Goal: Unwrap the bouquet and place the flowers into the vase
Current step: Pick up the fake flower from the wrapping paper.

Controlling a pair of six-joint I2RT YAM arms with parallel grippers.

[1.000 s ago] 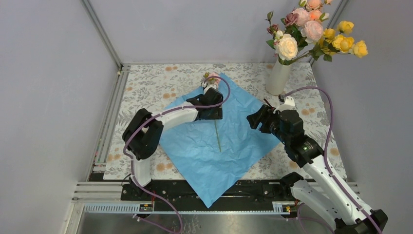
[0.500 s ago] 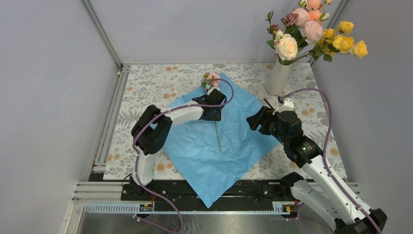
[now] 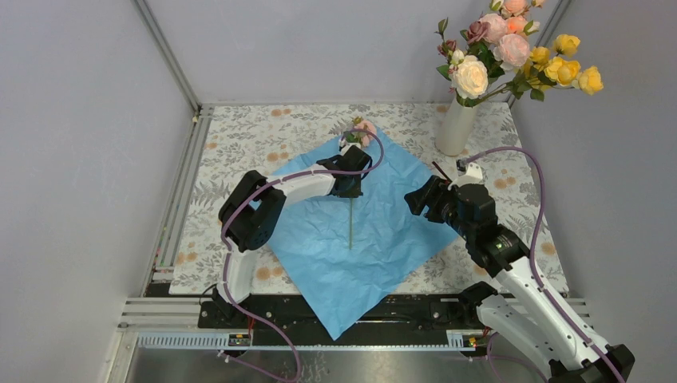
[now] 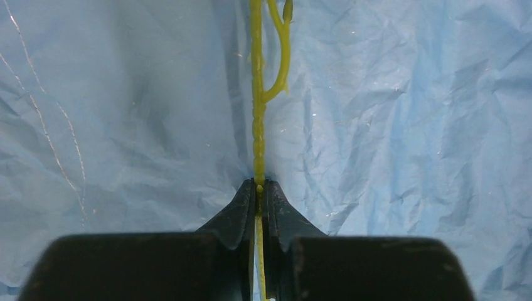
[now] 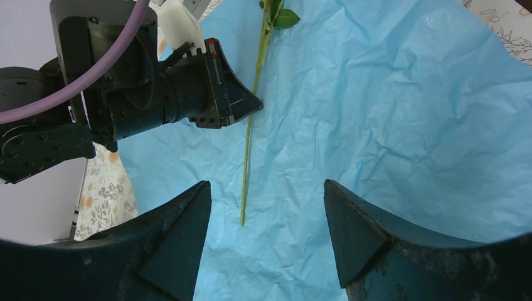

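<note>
Flower stem (image 4: pixel 258 144), top beyond view's edge

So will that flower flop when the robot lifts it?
Probably only a little: the flower has a thin, long stem, yet it lies straight on the blue paper. It looks light. The left gripper pinches it partway along, so the bloom end might droop or swing.

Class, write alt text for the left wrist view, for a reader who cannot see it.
The left hand is pinched shut on a thin green flower stem, which runs straight up the picture over crinkled blue paper. A short side shoot branches off near the top.
</note>
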